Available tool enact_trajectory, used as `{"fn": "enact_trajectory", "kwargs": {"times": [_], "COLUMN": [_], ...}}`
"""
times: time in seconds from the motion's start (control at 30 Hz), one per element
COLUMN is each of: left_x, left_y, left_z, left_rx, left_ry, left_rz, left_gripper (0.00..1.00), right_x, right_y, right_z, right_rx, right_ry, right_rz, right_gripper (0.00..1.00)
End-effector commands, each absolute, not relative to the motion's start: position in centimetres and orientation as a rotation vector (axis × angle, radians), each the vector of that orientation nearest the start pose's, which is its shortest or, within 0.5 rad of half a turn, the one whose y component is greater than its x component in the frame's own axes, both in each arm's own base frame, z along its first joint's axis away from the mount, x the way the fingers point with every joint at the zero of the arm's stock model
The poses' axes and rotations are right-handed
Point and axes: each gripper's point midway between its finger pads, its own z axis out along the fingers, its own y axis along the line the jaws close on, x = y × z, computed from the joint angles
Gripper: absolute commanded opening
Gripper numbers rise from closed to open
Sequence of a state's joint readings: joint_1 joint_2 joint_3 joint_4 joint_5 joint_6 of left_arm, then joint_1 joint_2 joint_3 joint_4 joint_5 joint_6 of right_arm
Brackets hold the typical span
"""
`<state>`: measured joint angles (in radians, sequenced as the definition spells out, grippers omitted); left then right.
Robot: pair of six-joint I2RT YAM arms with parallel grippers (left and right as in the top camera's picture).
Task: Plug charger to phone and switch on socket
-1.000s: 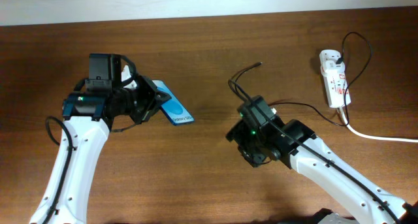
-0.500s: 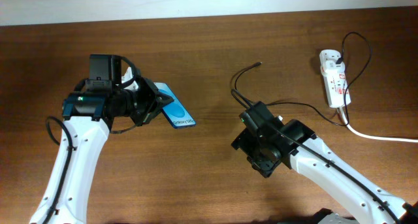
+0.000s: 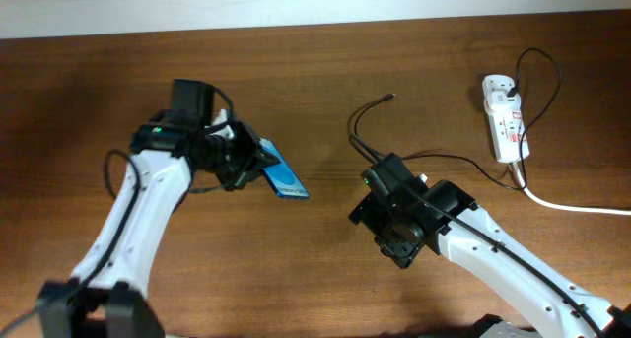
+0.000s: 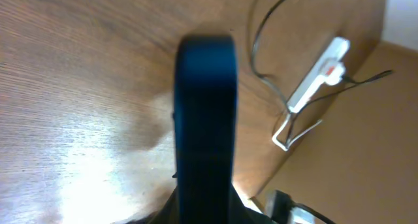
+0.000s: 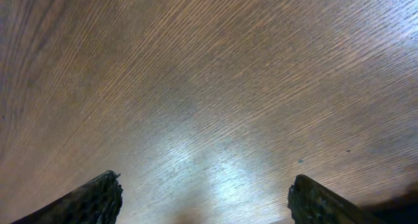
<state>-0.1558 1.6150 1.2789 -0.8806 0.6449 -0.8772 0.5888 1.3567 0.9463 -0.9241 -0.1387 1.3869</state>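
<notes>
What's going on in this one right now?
The left claw grips the phone by one end, screen tilted. The right claw is open and empty over bare wood. The charger lies on the table between the arms, its tip not in the phone. The socket sits at the far right, with neither claw near it.

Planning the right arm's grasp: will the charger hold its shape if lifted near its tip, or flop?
Likely floppy: the charger is thin and lies in loose curves. Probably light, so its tip may droop or swing once lifted.
</notes>
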Motion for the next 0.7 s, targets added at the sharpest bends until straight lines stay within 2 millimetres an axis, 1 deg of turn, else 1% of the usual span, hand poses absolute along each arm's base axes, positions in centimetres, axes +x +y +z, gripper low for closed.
{"fn": "enact_trajectory", "kwargs": {"times": [0.0,0.07,0.13,0.2,0.23,0.3,0.37,0.43,0.53,0.67], "left_x": [33.4,32.9,32.5,32.3,32.2,32.0,32.0,31.8,31.7,31.7], "left_y": [-17.6,-19.1,-20.3,-21.1,-21.5,-22.1,-22.2,-22.3,-22.2,-22.2], "left_z": [14.0,12.5,11.8,11.5,11.8,13.1,13.7,14.1,14.1,13.8], "left_rx": [-0.794,-0.716,-0.649,-0.658,-0.637,-0.550,-0.544,-0.559,-0.580,-0.581], "left_ry": [2.891,2.946,2.950,2.934,2.898,2.813,2.782,2.773,2.781,2.796], "left_rz": [-1.289,-1.484,-1.674,-1.845,-1.965,-2.132,-2.192,-2.225,-2.229,-2.201], "left_gripper": [0.00,0.00,0.00,0.00,0.00,0.00,0.00,0.00,0.00,0.00], "right_x": [21.3,21.3,21.3,21.3,21.3,21.1,21.1,21.1,21.4,20.9], "right_y": [16.7,16.7,16.7,16.7,16.6,16.6,16.5,16.5,16.2,15.8], "right_z": [9.4,9.4,9.4,9.4,9.4,9.4,9.4,9.4,9.3,9.2], "right_rx": [1.171,1.171,1.171,1.171,1.171,1.174,1.174,1.174,1.172,1.180], "right_ry": [2.845,2.845,2.845,2.845,2.848,2.852,2.852,2.851,2.834,2.849], "right_rz": [0.417,0.417,0.417,0.417,0.413,0.405,0.403,0.403,0.379,0.348], "right_gripper": [0.86,0.86,0.86,0.89,0.89,0.91,0.91,0.95,0.95,0.95]}}
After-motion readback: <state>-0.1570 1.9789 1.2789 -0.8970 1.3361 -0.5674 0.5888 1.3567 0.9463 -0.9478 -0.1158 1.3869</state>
